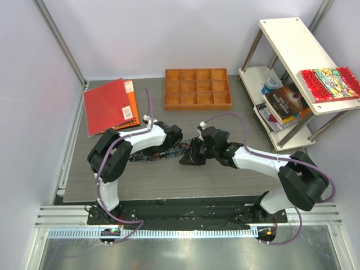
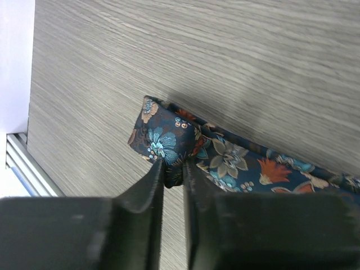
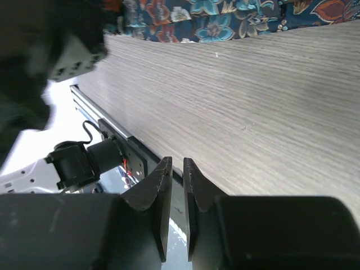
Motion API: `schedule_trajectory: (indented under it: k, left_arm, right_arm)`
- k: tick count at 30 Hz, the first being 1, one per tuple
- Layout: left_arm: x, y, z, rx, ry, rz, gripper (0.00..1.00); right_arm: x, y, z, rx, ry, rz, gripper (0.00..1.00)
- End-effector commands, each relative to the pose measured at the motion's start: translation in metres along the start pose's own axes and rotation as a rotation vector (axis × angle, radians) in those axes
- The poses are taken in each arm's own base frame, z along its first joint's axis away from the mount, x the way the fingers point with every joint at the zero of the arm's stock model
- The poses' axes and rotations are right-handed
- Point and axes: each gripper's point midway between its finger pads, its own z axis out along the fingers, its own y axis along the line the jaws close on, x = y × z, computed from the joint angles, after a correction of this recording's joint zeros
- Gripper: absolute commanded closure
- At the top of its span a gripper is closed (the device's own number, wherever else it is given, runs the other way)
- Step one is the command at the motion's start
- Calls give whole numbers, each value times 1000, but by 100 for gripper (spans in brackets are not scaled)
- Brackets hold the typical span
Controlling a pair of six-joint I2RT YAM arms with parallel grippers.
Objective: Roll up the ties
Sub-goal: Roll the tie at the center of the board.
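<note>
My left hand (image 2: 173, 166) is clamped on the folded-over end of the navy floral tie (image 2: 236, 163), which lies stretched along the grey surface (image 2: 225, 56). My right hand (image 3: 177, 164) is empty, its fingers barely apart.

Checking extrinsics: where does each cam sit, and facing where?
Top external: above, behind the bases, looking down at the table; left arm and right arm show.
Left wrist: looks down at the left gripper pinching the tie.
Right wrist: skims the table toward the tie; right gripper slightly parted, empty.
Shared: the tie appears in all three.
</note>
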Motion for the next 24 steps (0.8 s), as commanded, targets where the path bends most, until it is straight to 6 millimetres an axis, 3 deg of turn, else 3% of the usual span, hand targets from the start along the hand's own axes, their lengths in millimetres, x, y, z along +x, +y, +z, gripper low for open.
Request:
schedule_trajectory:
  k: [1,9,17,20,24]
  left_arm:
    - [-9,-8,-7,-2,-64,-19,78]
    - [-9,-25,-22,94,-66,25,52]
    - [-20,-42,-62,381,-15,29,31]
    - [-28,-34,-78,455,-24,16,26]
    - [-40,-3,-95,514,-41,-52,23]
  right_arm:
    - [-6,2,-18,9,-51,-33,79]
    - [-11,9,-27,11,-72,-39,79]
    - [-25,27,-34,18,-100,-60,79]
    - [-34,39,-35,11,-116,-64,79]
    - [-49,61,-31,-15,-128,-75,79]
